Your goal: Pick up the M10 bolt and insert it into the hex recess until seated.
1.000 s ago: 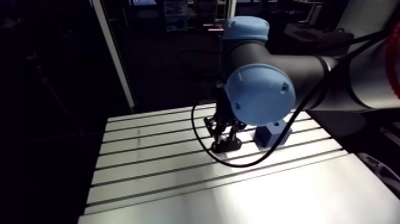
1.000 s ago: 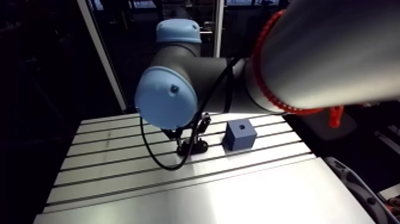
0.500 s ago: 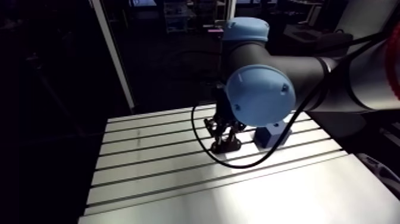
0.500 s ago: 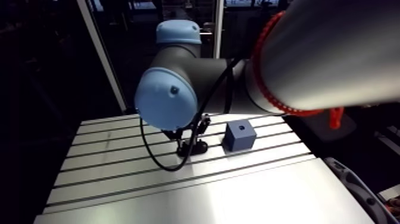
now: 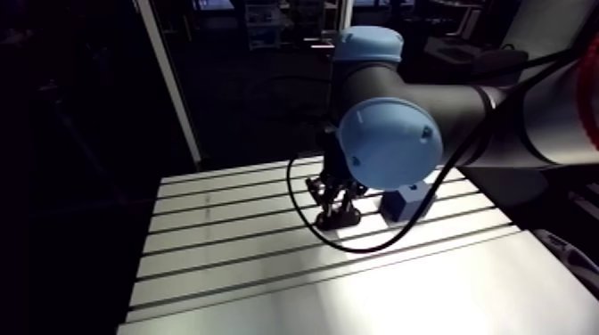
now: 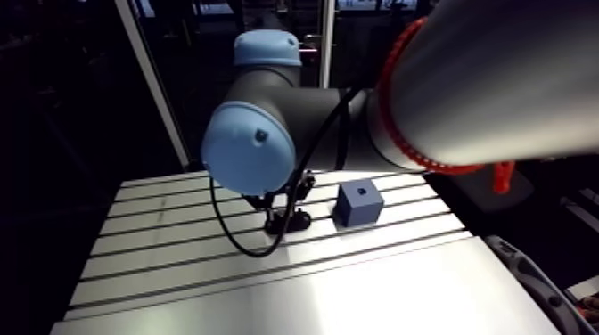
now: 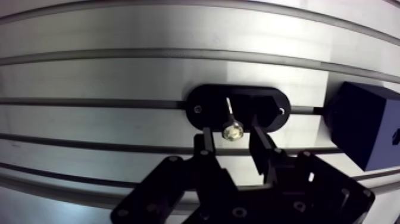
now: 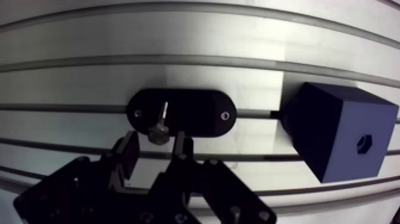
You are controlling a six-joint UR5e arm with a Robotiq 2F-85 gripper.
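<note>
Two black fingers (image 7: 206,143) of the pincer (image 7: 233,139) straddle the head of the M10 bolt (image 7: 233,130), one on each side. A sliver of gap shows on both flanks, so I judge the pincer open and not yet gripping.

The bolt appears to stand in a black oval holder (image 8: 190,112) on the slotted counter (image 7: 119,71). Its head faces the wrist camera and its thin shank runs down into the holder. That pose presents the head for a grasp from above, which probably explains why the pincer is low and centred over it.

Beside the holder, just apart from its end, sits the dark-blue block (image 8: 333,119). The hex recess (image 8: 364,143) is in the face turned upward, as the arm view confirms (image 6: 358,203). The block lies near the holder, so the carry looks short.

The step in hand appears to be closing on the bolt head. Picking up, carrying and seating all remain undone. The fingers will need to meet the head squarely, or the bolt may tilt in the holder.
</note>
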